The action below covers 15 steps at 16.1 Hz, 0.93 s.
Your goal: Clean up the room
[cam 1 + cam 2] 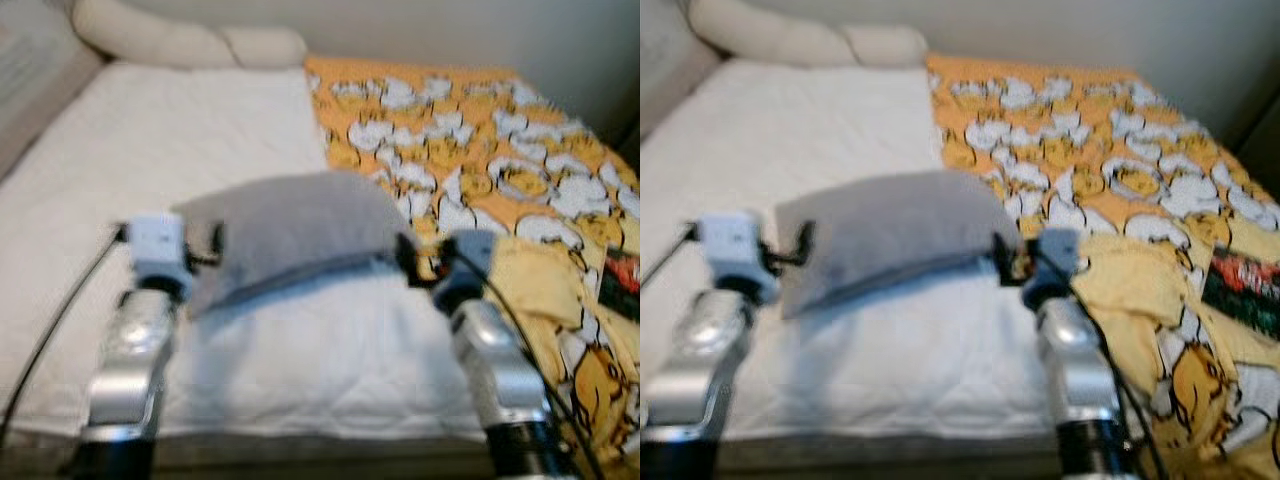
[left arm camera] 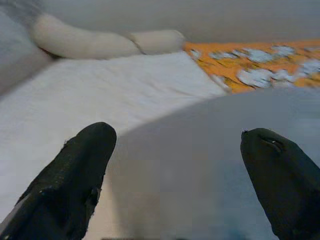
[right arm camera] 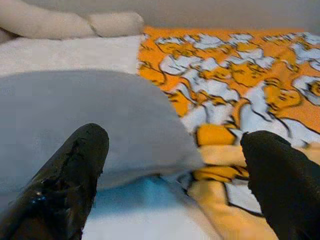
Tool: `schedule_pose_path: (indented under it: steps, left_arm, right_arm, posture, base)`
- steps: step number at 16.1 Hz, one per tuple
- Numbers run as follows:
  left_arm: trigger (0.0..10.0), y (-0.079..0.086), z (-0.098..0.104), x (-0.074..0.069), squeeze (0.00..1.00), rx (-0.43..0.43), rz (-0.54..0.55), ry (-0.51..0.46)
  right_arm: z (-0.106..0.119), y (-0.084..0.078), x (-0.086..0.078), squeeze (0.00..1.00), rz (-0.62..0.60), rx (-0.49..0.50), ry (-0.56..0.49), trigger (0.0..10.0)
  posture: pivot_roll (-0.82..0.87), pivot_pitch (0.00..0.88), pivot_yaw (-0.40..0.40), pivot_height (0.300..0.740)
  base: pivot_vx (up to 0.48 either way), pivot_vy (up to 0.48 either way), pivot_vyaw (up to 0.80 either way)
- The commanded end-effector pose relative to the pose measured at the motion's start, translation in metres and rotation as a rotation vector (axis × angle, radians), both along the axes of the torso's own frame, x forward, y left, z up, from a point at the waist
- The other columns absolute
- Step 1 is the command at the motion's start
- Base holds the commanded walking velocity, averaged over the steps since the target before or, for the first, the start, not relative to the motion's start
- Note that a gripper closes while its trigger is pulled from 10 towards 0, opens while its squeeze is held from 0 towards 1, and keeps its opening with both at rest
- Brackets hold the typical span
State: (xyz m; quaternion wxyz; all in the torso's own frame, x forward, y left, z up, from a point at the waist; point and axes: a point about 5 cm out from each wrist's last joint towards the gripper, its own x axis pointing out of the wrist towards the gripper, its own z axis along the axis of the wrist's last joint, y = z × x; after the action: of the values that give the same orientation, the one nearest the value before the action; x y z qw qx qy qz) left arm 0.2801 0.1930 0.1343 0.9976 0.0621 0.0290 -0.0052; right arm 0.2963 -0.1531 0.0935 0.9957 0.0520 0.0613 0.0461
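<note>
Bedding is seen across most of the head views: a bed (image 1: 150, 150) covered with a white quilted sheet, with an orange blanket (image 1: 480, 130) printed with yellow and white cartoon figures spread over its right half. Cream bolster pillows (image 1: 180, 40) are laid along the head of the bed against the wall. A yellow printed cloth (image 1: 560, 300) is bunched at the near right corner, beside a small dark red item (image 1: 622, 285) too blurred to be identified.

A grey pillow (image 1: 290, 235) is positioned on the white sheet near the foot of the bed, its right end just touching the orange blanket. It is flanked by both silver arms. The left gripper (image 2: 177, 165) is placed at the pillow's left end, and in the left wrist view its two black fingers (image 2: 75, 175) are spread wide with grey fabric between them, nothing being clamped. The right gripper (image 3: 172, 170) is placed at the pillow's right end, where the pillow meets the blanket; its fingers (image 3: 65, 180) are likewise parted, and the pillow is not pinched
</note>
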Motion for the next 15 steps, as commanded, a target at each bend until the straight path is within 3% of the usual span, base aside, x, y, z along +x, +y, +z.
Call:
schedule_pose_path:
  steps: [1,4,6,7,8,12,14,15]
  left_arm:
    - [10.0,0.003,0.002,0.000,0.00,-0.016,-0.003,0.010]
    - [10.0,0.010,-0.003,-0.004,0.00,-0.044,0.016,0.058]
    - [10.0,0.016,-0.015,-0.001,0.00,-0.038,0.025,0.146]
    - [10.0,0.018,-0.021,0.006,0.00,0.002,0.016,0.188]
    - [10.0,0.028,-0.028,0.025,0.00,0.118,0.044,0.210]
    - [10.0,0.058,-0.039,0.054,0.00,0.175,0.204,0.291]
    - [10.0,0.056,-0.047,0.060,0.00,0.195,0.197,0.343]
    - [10.0,0.039,-0.059,0.065,0.00,0.180,0.113,0.398]
  right_arm:
    - [0.003,0.003,0.001,0.00,0.009,0.025,-0.005,10.0]
    - [0.003,0.001,0.000,0.00,0.004,0.036,-0.002,10.0]
    - [0.002,-0.003,0.003,0.00,-0.007,0.011,0.016,10.0]
    - [0.000,-0.005,0.005,0.00,-0.007,-0.006,0.037,10.0]
    - [-0.004,-0.004,0.008,0.00,0.020,-0.038,0.076,10.0]
    - [-0.006,-0.008,0.012,0.00,0.023,-0.057,0.107,10.0]
    - [-0.009,-0.011,0.013,0.00,0.020,-0.079,0.142,10.0]
    - [-0.017,-0.016,0.010,0.00,-0.004,-0.113,0.191,10.0]
  posture:
    - [0.04,0.000,-0.060,0.740]
    - [0.03,0.000,-0.057,0.740]
    - [0.03,0.000,-0.064,0.740]
    - [0.03,0.000,-0.071,0.740]
    - [0.03,0.000,-0.077,0.740]
    - [0.02,0.000,-0.081,0.740]
    - [0.02,0.000,-0.080,0.740]
    - [0.01,0.000,-0.081,0.740]
  base:
    - [0.000,0.000,0.00]
    - [0.000,0.000,0.00]
    - [0.000,0.000,0.00]
    - [0.000,0.000,0.00]
    - [0.000,0.000,0.00]
    - [0.000,0.000,0.00]
    - [0.000,0.000,0.00]
    - [0.000,0.000,0.00]
